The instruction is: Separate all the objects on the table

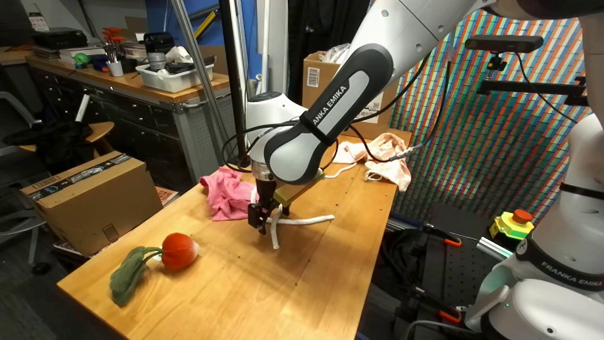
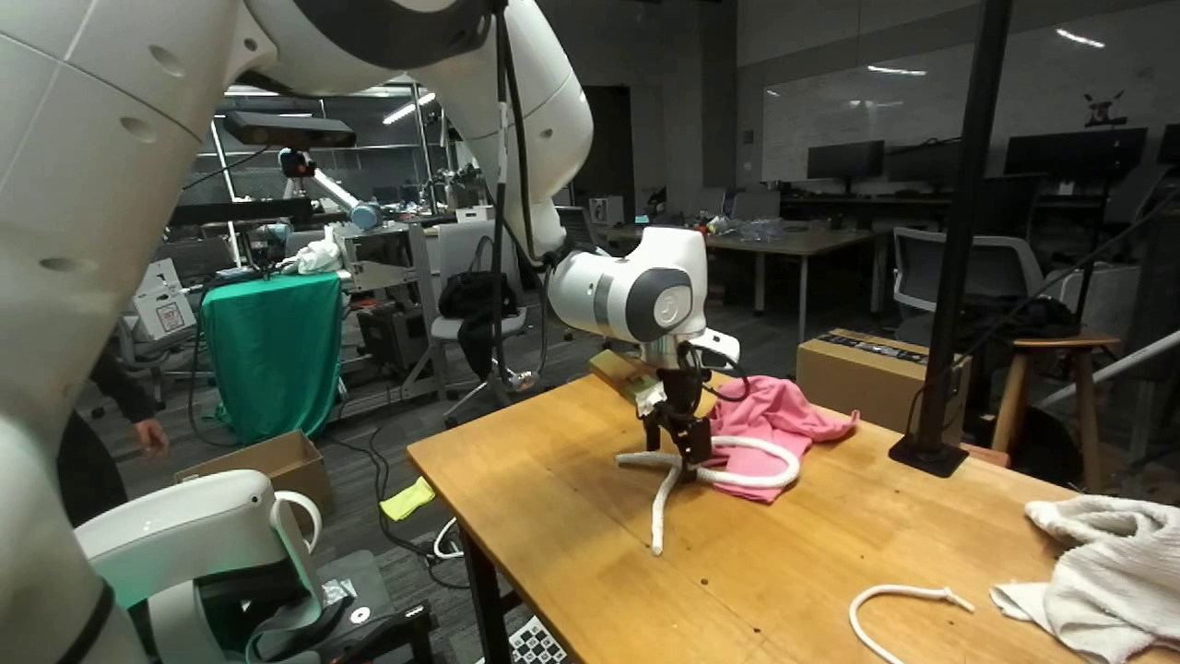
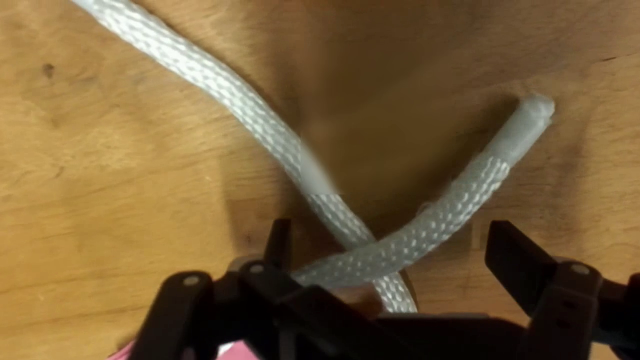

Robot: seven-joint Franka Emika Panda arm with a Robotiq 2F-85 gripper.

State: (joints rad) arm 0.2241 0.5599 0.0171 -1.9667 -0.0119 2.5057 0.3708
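Pincer (image 3: 391,235) spread wide at the white rope (image 3: 440,220)

Its jaws grip nothing; the rope crosses itself between them on the desk (image 1: 264,293). A loop of it rests on the pink cloth (image 2: 779,415). Apart from the rope lie a leafy red ball (image 1: 178,251) on one side, a beige cloth (image 1: 389,163) and thin cord (image 2: 899,588) on the other.

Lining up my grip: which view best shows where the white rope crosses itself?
The wrist view: close up, one strand of the white rope plainly lies over the other. Both exterior views show the rope smaller, both ends visible, with the gripper right at the crossing.
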